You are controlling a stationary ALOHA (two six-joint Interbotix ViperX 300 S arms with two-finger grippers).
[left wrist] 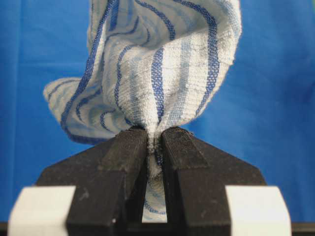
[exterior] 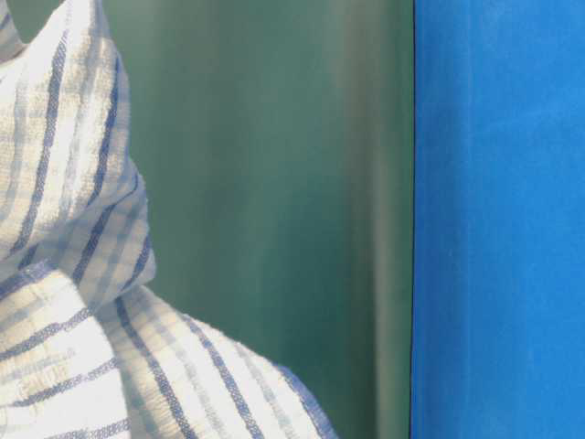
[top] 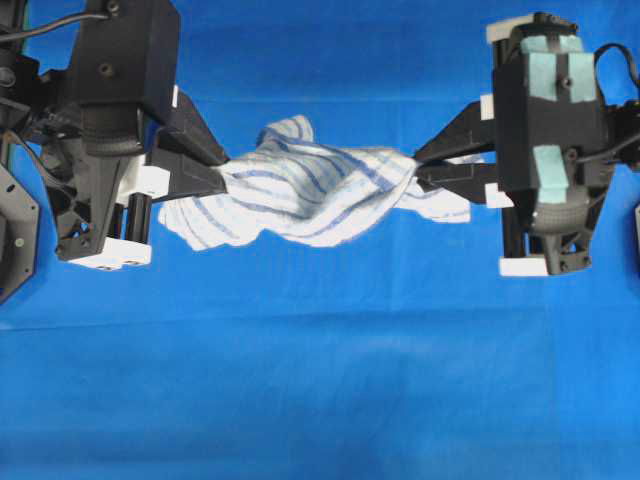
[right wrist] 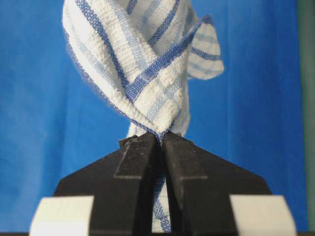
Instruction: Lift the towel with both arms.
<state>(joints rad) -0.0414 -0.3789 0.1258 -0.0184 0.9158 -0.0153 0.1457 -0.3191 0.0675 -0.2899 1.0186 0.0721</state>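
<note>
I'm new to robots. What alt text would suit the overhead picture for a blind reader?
Two black robot arms hold a striped white towel stretched between them above a blue tablecloth. The left gripper pinches one end and the right gripper the other, and the cloth sags in the middle.

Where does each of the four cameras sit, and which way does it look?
Overhead: above, facing down; both arms, left gripper, right gripper, towel between, tablecloth.
Table-level: low, sideways; towel close, no robot.
Left wrist: along its gripper, shut on towel.
Right wrist: along its gripper, shut on towel.
Shared: all show the towel.
</note>
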